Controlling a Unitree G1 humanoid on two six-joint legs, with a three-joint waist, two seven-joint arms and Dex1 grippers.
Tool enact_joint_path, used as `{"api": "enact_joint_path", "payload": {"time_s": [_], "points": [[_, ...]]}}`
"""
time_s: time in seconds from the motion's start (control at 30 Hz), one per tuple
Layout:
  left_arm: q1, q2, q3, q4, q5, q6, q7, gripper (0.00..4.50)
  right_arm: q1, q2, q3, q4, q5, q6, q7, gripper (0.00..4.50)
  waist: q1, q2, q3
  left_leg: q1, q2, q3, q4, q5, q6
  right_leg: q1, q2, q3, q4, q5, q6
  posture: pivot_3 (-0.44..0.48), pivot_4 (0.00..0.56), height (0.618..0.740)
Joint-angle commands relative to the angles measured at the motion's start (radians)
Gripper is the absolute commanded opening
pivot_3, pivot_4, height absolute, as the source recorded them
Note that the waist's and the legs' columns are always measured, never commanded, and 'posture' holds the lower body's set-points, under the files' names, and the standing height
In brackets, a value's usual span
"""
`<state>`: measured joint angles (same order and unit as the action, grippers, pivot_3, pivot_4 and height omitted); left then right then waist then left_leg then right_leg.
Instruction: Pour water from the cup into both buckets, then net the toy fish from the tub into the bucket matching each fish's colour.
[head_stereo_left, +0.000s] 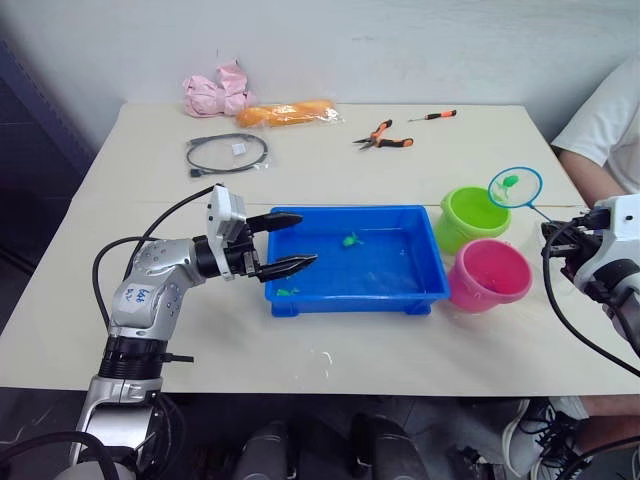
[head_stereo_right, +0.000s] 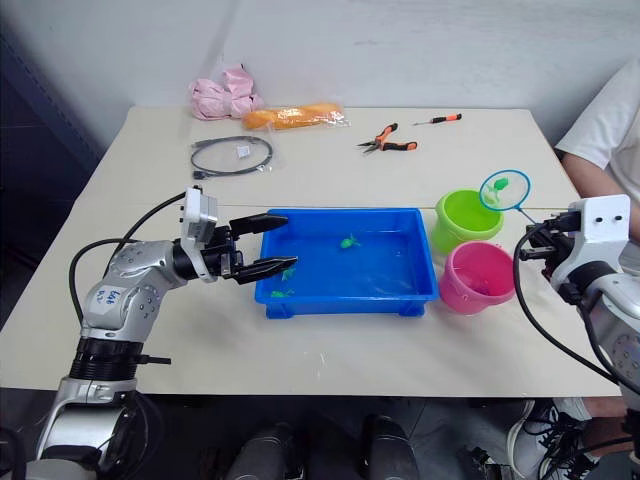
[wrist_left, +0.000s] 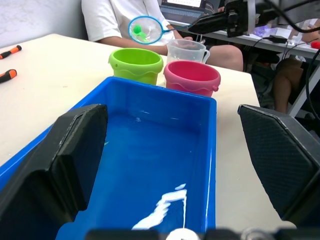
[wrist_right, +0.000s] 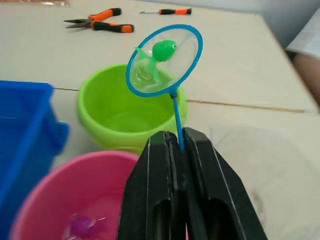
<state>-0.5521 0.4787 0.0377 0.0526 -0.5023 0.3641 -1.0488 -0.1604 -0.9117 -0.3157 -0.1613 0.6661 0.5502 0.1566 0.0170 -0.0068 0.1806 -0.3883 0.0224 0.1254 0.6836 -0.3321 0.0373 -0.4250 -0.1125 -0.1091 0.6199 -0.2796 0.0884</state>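
The net (wrist_right: 164, 60), its handle clamped in the right claw (wrist_right: 181, 145), holds a green fish (wrist_right: 163, 50) above the green bucket (wrist_right: 125, 107), so I judge tipping comes next; the left claw (head_stereo_left: 285, 243) is apart over the tub (head_stereo_left: 430, 295).

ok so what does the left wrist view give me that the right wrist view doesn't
Left wrist view's own: the clear cup behind the pink bucket, and the left hand open at the tub's end. Right wrist view's own: a look into the pink bucket at a small pinkish thing in its water, and the right hand shut on the net's handle, seen close. Shared: both buckets, the tub, and the net with a green fish near the green bucket.
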Motion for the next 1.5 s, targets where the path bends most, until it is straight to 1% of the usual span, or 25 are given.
{"api": "enact_joint_path", "payload": {"time_s": [0.03, 0.17, 0.33, 0.53, 0.7, 0.77, 0.9, 0.97, 1.1, 1.2, 1.3, 1.5], "points": [[-0.007, 0.002, 0.009, -0.036, -0.015, 0.000, 0.002, 4.46, -0.012, -0.047, 0.057, 0.014, -0.165, -0.094, 0.091, 0.00, 0.000, 0.000, 0.000, 0.000, 0.000, 0.000, 0.000, 0.000, 0.000, 0.000, 0.000, 0.000, 0.000, 0.000, 0.000, 0.000, 0.150, 0.740], [-0.007, 0.004, 0.011, -0.039, -0.014, 0.002, 0.005, 4.46, -0.021, -0.057, 0.087, 0.048, -0.293, -0.155, 0.130, 0.00, 0.001, 0.000, 0.000, 0.000, 0.000, 0.000, 0.000, 0.000, 0.000, 0.000, 0.000, 0.000, 0.000, 0.000, 0.000, 0.000, 0.150, 0.740], [0.001, 0.003, 0.014, -0.050, -0.017, 0.004, 0.014, 4.46, 0.013, -0.136, 0.188, 0.075, -0.572, -0.319, 0.161, 0.00, 0.005, 0.000, 0.000, 0.000, -0.001, 0.000, 0.000, 0.001, 0.000, 0.000, -0.001, 0.000, 0.001, 0.000, 0.000, 0.000, 0.150, 0.740], [0.002, 0.002, 0.015, -0.051, -0.016, -0.001, 0.017, 4.46, 0.031, -0.210, 0.244, 0.139, -0.882, -0.552, 0.093, 0.00, 0.003, 0.000, 0.000, 0.000, -0.001, 0.000, 0.001, 0.001, -0.001, 0.000, -0.001, 0.000, 0.001, 0.000, 0.000, 0.000, 0.150, 0.740], [0.002, -0.001, 0.012, -0.049, -0.014, -0.009, 0.016, 4.46, 0.025, -0.207, 0.243, 0.178, -0.994, -0.633, 0.066, 0.00, 0.002, 0.000, 0.000, 0.001, -0.001, 0.001, 0.001, 0.002, -0.002, 0.000, 0.000, 0.000, 0.001, 0.000, 0.000, 0.000, 0.150, 0.740], [0.000, -0.004, 0.010, -0.047, -0.012, -0.012, 0.015, 4.46, 0.029, -0.204, 0.247, 0.201, -1.031, -0.644, 0.064, 0.00, 0.003, 0.000, 0.000, 0.001, -0.001, 0.001, 0.001, 0.002, -0.002, 0.000, 0.000, 0.000, 0.002, 0.000, 0.000, 0.000, 0.150, 0.740], [-0.001, -0.007, 0.007, -0.045, -0.011, -0.019, 0.013, 4.46, 0.035, -0.184, 0.243, 0.222, -1.112, -0.704, -0.007, 0.00, 0.003, 0.000, 0.000, 0.001, -0.001, 0.001, 0.001, 0.002, -0.002, 0.000, 0.000, 0.000, 0.002, 0.000, 0.000, 0.000, 0.150, 0.740], [0.000, -0.008, 0.007, -0.046, -0.010, -0.021, 0.013, 4.46, 0.035, -0.174, 0.244, 0.219, -1.137, -0.697, -0.013, 0.00, 0.002, 0.000, 0.000, 0.001, -0.001, 0.001, 0.001, 0.002, -0.002, 0.000, 0.000, 0.000, 0.002, 0.000, 0.000, 0.000, 0.150, 0.740], [0.006, -0.007, 0.008, -0.050, -0.011, -0.024, 0.011, 4.46, 0.036, -0.147, 0.221, 0.216, -1.130, -0.702, -0.008, 0.00, 0.001, 0.000, 0.000, 0.001, 0.000, 0.001, 0.001, 0.002, -0.003, 0.000, 0.000, 0.001, 0.002, 0.000, 0.000, 0.000, 0.150, 0.740], [0.002, -0.003, 0.013, -0.042, -0.007, -0.029, 0.012, 4.46, 0.042, -0.147, 0.236, 0.198, -1.134, -0.737, 0.024, 0.00, 0.000, 0.000, 0.000, 0.001, -0.001, 0.001, 0.001, 0.003, -0.003, 0.000, 0.000, 0.001, 0.002, 0.000, 0.000, 0.000, 0.150, 0.740], [-0.002, 0.001, 0.017, -0.036, -0.006, -0.035, 0.010, 4.46, 0.039, -0.149, 0.195, 0.219, -1.138, -0.719, 0.010, 0.00, 0.000, 0.000, 0.000, 0.001, -0.001, 0.001, 0.001, 0.003, -0.003, 0.000, 0.000, 0.001, 0.002, 0.000, 0.000, 0.000, 0.150, 0.740], [0.010, -0.003, 0.012, -0.053, -0.012, -0.030, 0.014, 4.46, 0.055, -0.143, 0.178, 0.180, -1.142, -0.734, 0.030, 0.00, 0.000, 0.000, 0.000, 0.001, -0.001, 0.000, 0.001, 0.003, -0.002, 0.000, 0.000, 0.001, 0.003, 0.000, 0.000, 0.000, 0.150, 0.740]]}}
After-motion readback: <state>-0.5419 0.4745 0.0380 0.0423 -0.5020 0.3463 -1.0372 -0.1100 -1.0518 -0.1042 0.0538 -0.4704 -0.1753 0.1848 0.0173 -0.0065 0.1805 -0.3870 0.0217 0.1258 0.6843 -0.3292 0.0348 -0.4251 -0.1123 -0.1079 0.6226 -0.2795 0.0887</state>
